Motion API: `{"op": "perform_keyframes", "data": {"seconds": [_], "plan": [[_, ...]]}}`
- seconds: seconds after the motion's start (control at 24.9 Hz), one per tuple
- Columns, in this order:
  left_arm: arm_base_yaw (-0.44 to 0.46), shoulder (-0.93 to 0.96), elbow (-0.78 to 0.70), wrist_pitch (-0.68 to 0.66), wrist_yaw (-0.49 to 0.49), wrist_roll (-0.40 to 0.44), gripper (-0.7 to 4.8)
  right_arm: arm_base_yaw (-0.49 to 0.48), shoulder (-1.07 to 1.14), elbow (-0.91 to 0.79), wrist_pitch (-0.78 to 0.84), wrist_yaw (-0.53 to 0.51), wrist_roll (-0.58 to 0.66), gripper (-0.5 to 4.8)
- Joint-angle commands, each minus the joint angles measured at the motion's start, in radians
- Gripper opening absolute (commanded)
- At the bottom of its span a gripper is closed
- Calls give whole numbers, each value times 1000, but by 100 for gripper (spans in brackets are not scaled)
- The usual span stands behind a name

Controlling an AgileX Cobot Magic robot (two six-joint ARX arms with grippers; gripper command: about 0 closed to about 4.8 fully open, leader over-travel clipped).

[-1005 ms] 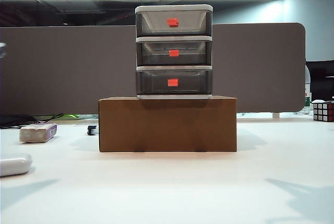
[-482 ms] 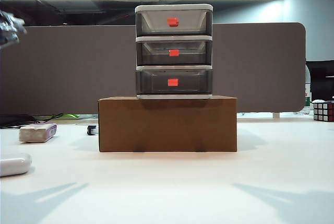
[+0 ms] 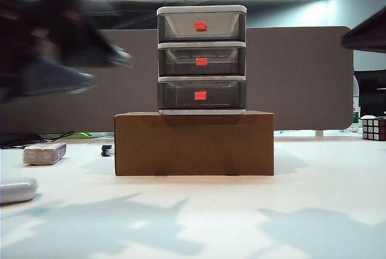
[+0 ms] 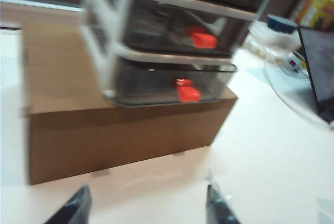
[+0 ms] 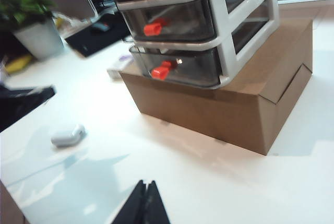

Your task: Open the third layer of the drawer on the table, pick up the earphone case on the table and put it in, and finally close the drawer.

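The drawer [image 3: 201,60] stands on a brown cardboard box [image 3: 194,143], the upper two layers closed, the third slightly open. The third layer [image 3: 201,95] is the lowest, with a red-orange handle [image 4: 187,91]. The white earphone case [image 3: 17,189] lies on the table [image 3: 241,211] at the far left, and also shows in the right wrist view [image 5: 68,136]. My left gripper [image 3: 111,70] is a blur high at the upper left. In its wrist view it [image 4: 148,198] is open and empty, short of the box [image 4: 104,125]. My right gripper [image 5: 146,185] is shut and empty above the table, facing the third layer [image 5: 182,67].
A whitish block with a purple edge [image 3: 44,153] lies left of the box. A Rubik's cube [image 3: 374,128] sits at the far right. A dark part of the right arm [image 3: 365,34] crosses the top right corner. A potted plant [image 5: 36,31] stands beyond the table.
The left arm has swung into view at the upper left, towards the drawer. A dark part of the right arm has entered at the top right. Arm shadows on the table have grown.
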Motion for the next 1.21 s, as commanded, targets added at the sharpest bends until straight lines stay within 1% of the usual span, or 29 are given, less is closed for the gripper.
{"op": "perform_keyframes", "data": {"seconds": [0.04, 0.12, 0.16, 0.2, 0.28, 0.32, 0.4, 0.48, 0.56, 0.64, 0.68, 0.76, 0.84, 0.92, 1.04, 1.21], "plan": [[-17, 260, 111, 200, 11, 55, 278, -1, 154, 79, 42, -18, -58, -5], [-34, 335, 144, 245, -26, 59, 271, 0, 222, 117, 53, -53, -78, -6], [-49, 373, 162, 269, -70, 66, 256, 1, 267, 142, 62, -74, -80, -5], [-82, 433, 193, 299, -147, 94, 225, 0, 336, 185, 64, -74, -105, -6], [-118, 488, 228, 320, -223, 139, 222, -2, 406, 232, 64, -75, -129, -5], [-143, 532, 261, 332, -265, 178, 223, 5, 487, 283, 75, -96, -129, -6], [-165, 568, 296, 333, -315, 195, 223, 1, 557, 321, 96, -129, -132, -6], [-200, 623, 348, 333, -425, 205, 223, 3, 649, 381, 110, -158, -154, -5], [-201, 665, 391, 334, -476, 203, 223, 3, 740, 436, 127, -211, -154, -5], [-202, 695, 421, 335, -493, 204, 223, 1, 785, 462, 132, -209, -167, -5], [-201, 723, 446, 335, -525, 204, 223, 2, 813, 479, 137, -211, -182, -5], [-197, 774, 491, 334, -537, 203, 223, 2, 850, 497, 146, -241, -199, -5], [-198, 824, 536, 334, -549, 204, 223, -5, 864, 504, 146, -251, -227, -5], [-198, 851, 558, 335, -591, 203, 223, -5, 866, 504, 146, -254, -246, -5], [-188, 866, 568, 340, -590, 195, 222, -17, 868, 504, 147, -256, -281, -5], [-153, 869, 575, 346, -584, 185, 222, -28, 888, 504, 170, -258, -289, -5]]}}
